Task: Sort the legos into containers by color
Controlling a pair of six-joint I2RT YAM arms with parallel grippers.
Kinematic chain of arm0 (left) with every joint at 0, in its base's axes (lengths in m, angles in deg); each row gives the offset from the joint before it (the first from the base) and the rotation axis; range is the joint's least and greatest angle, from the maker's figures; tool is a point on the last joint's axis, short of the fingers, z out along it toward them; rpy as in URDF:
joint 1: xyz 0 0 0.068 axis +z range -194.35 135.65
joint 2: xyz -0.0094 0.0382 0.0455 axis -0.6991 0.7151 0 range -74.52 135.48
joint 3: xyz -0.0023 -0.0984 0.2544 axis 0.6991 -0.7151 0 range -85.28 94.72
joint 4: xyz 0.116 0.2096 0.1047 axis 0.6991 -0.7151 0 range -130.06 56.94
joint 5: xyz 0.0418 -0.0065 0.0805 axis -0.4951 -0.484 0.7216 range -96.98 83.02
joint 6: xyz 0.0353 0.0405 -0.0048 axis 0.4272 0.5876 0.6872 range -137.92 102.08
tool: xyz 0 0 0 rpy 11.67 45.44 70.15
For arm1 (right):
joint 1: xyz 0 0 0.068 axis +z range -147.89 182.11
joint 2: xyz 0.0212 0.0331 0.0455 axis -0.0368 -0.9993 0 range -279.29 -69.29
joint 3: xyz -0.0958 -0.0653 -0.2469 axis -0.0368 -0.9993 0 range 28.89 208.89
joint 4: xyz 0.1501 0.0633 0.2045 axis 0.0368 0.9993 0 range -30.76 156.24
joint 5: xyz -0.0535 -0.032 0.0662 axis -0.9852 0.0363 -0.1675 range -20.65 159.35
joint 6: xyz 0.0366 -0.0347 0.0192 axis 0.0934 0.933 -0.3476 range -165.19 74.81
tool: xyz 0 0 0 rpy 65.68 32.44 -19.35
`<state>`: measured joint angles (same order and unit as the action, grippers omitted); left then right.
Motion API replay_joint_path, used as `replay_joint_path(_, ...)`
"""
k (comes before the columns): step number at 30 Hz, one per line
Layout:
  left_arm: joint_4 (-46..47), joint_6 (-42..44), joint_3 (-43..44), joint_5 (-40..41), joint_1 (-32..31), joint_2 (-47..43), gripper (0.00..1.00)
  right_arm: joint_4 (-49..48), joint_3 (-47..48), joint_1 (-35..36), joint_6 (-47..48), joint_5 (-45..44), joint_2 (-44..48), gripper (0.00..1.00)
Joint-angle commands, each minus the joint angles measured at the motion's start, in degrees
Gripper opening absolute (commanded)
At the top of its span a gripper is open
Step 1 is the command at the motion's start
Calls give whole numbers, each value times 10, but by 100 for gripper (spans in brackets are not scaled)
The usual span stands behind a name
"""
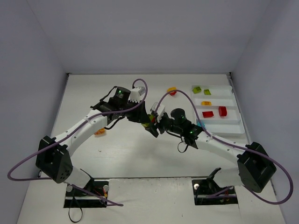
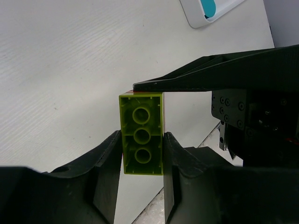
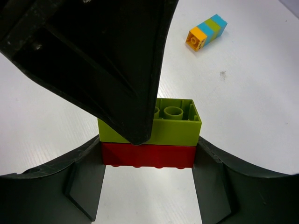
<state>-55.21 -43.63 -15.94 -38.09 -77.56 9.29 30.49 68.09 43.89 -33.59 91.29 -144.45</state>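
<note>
both arms meet near the middle of the table (image 1: 140,154) and they share one two-brick stack. the left gripper (image 2: 141,145) is pinched tight on the lime green brick (image 2: 141,140), one finger flat against each long side, with the three hollow tubes facing the wrist camera. the right gripper (image 3: 147,155) is clamped on the red brick (image 3: 147,155), which is pressed against the green one, and its pads touch both short ends. in the right wrist view a left finger crosses the green brick's 9 o'clock half.

over to the white tray (image 1: 233,131), at 3 o'clock from the grippers. its 12 o'clock lane holds two green bricks (image 1: 202,90), the next lane an orange brick (image 1: 206,103), and the next two red bricks (image 1: 215,112). a cyan brick (image 1: 202,125) peeks out of the 6 o'clock lane, partly hidden by the right arm.

loose on the table, a red and yellow piece (image 1: 172,91) lies just off the tray's 10 o'clock corner. an orange piece (image 1: 99,132) sits at 9 o'clock of the grippers, beside the left forearm. the right wrist camera catches an orange, cyan and green stack (image 3: 205,31) lying on its side at 1 o'clock
</note>
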Motion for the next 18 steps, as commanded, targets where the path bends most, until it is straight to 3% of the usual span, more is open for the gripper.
replay_joint_path(1, 0, 13, 60, -25, 16, -20, 0, -17, 5, 2, 8, -37, 5, 7)
replay_joint_path(13, -39, 38, 69, -54, 87, -71, 0, -13, 7, -10, -6, -67, -27, 8)
replay_joint_path(18, -58, 54, 77, -27, 107, -80, 0, 11, 26, -46, -32, -158, -9, 5)
